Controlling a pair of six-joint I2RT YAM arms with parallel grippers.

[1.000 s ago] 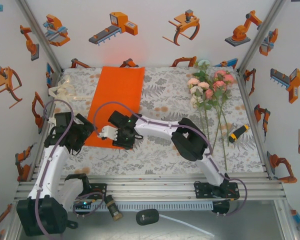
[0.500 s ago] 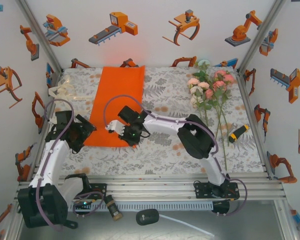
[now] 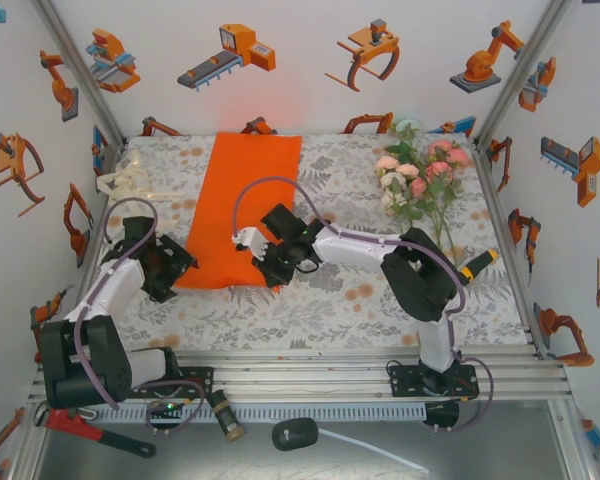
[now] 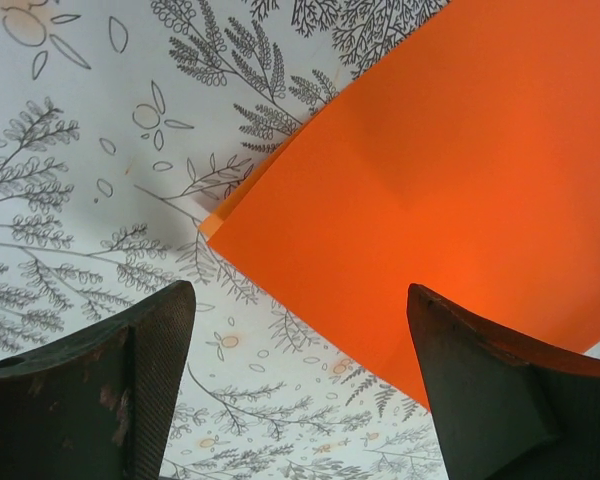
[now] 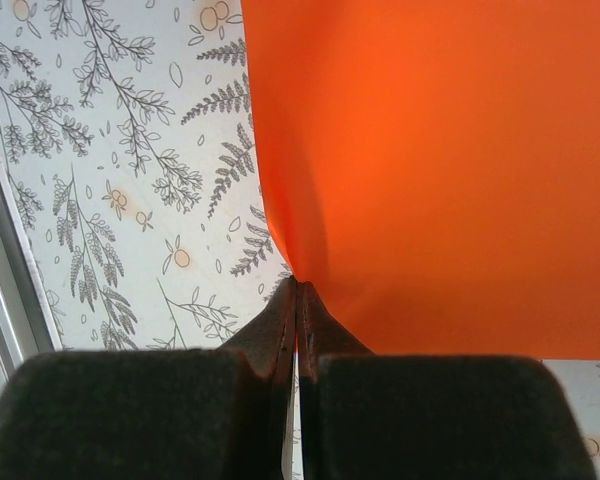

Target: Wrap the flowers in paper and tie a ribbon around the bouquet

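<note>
The orange paper (image 3: 242, 205) lies flat on the left half of the patterned tablecloth. My right gripper (image 3: 264, 268) is shut on the sheet's near-right corner, and in the right wrist view the paper (image 5: 450, 170) bulges up from the pinched fingertips (image 5: 298, 292). My left gripper (image 3: 180, 262) stands open just above the cloth at the near-left corner, which shows between and ahead of its fingers (image 4: 145, 380). That paper corner (image 4: 212, 226) lifts slightly. The flowers (image 3: 418, 178) lie at the back right, stems toward me. The cream ribbon (image 3: 120, 182) sits at the back left.
A yellow and black tool (image 3: 477, 266) lies on the cloth at the right edge. The white walls and metal frame posts close in the table. On the shelf below the bases lie a red wrench (image 3: 90, 430), a brass piece (image 3: 228, 420) and a black puck (image 3: 295, 433).
My right gripper shut on the paper's near-right corner and drew the sheet to the right. My left gripper came down to the near-left corner and its jaws narrowed a little.
</note>
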